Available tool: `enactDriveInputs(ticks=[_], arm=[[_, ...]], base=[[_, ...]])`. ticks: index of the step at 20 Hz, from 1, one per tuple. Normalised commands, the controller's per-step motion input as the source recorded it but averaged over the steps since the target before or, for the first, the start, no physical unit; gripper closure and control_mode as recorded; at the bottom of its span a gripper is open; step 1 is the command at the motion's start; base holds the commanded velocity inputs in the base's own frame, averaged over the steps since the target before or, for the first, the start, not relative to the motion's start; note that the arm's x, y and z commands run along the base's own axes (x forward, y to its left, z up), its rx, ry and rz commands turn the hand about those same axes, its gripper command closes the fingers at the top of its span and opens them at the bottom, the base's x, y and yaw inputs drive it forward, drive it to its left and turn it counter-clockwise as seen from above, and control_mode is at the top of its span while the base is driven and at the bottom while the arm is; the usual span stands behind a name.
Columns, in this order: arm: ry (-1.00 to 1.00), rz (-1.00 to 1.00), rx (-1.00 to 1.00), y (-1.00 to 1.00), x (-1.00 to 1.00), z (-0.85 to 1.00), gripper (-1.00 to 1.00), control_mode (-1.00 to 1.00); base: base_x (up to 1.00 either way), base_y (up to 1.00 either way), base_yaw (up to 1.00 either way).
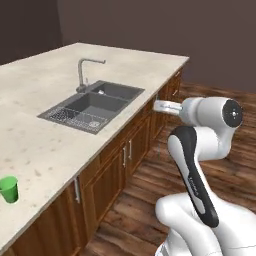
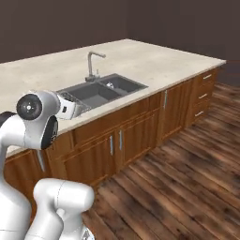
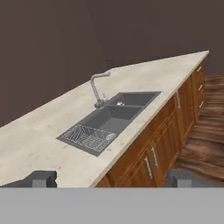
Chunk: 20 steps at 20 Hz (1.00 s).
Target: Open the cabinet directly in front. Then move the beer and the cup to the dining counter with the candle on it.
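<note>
Cup [image 1: 8, 189] sits alone near the counter [image 1: 45, 130] edge, well left of the sink [image 1: 92, 105]. Looks light, rigid, smooth, tapered: likely slips upward, so I'd pinch mid-wall, squarely. Gripper [image 3: 111, 179] jaws fully apart, holding nothing, facing the sink.

Kitchen, stone counter [image 1: 45, 145], sink [image 1: 92, 105], faucet [image 1: 82, 72], wooden cabinets [image 2: 136, 136]

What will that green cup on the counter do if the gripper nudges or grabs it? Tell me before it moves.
The cup is small and plain, so probably light and quick to slide on the smooth stone counter. It tapers toward its base, so a push near the rim might tip it. Its smooth, slanting wall could slip in the gripper, now open.
</note>
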Motion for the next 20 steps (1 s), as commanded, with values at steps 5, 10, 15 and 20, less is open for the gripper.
enactDriveInputs(ticks=[5,10,15,20], arm=[[0.0,0.0,0.0,0.0,0.0,0.0,-1.0,1.0],[0.0,0.0,0.0,0.0,0.0,0.0,-1.0,1.0],[0.0,0.0,0.0,0.0,0.0,0.0,-1.0,1.0],[0.0,0.0,0.0,0.0,0.0,0.0,-1.0,1.0]], base=[[0.0,0.0,-1.0],[0.33,0.2,-0.91],[1.0,0.75,-0.45],[1.0,0.9,-0.34]])
